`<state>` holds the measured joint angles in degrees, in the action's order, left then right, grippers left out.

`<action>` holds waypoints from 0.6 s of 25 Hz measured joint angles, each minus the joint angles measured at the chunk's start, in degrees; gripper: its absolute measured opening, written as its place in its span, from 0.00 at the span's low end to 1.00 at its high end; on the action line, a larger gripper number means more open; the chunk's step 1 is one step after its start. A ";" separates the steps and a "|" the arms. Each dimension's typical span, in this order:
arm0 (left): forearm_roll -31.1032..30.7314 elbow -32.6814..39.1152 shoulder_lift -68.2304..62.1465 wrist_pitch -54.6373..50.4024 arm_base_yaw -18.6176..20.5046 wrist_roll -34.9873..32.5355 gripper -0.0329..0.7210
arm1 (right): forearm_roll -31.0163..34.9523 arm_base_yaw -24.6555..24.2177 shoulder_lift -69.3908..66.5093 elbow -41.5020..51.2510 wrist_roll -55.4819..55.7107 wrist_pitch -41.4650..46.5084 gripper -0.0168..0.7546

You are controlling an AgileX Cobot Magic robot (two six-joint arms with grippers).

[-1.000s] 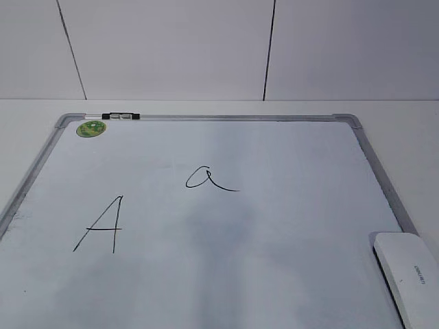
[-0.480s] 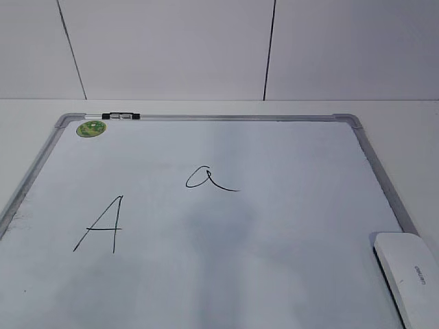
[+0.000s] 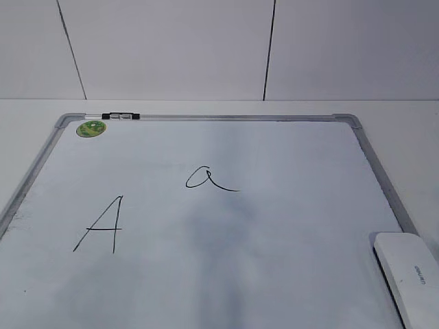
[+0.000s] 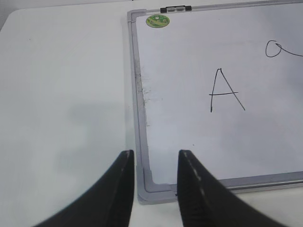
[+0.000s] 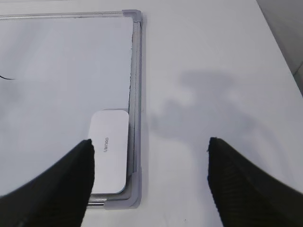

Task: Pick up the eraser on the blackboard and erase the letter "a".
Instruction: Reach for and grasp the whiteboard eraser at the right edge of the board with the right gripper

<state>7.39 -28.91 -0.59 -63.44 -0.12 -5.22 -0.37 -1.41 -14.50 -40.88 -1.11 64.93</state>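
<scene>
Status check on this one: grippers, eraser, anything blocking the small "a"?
Left gripper open, empty, over the board's near-left corner. Right gripper open wide, above the eraser, not touching. Eraser flat at the blackboard right edge. Letter "a" intact, path clear.

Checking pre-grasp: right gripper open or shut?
Open. In the right wrist view the right gripper has its jaws spread wide, empty, above the table beside the eraser.
</scene>
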 joint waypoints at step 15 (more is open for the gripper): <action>0.00 0.00 0.00 0.00 0.00 0.00 0.35 | 2.45 0.00 -14.38 -2.81 0.00 0.27 0.79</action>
<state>7.39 -28.91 -0.59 -63.44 -0.12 -5.22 2.08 -1.41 -28.88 -43.69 -1.11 65.20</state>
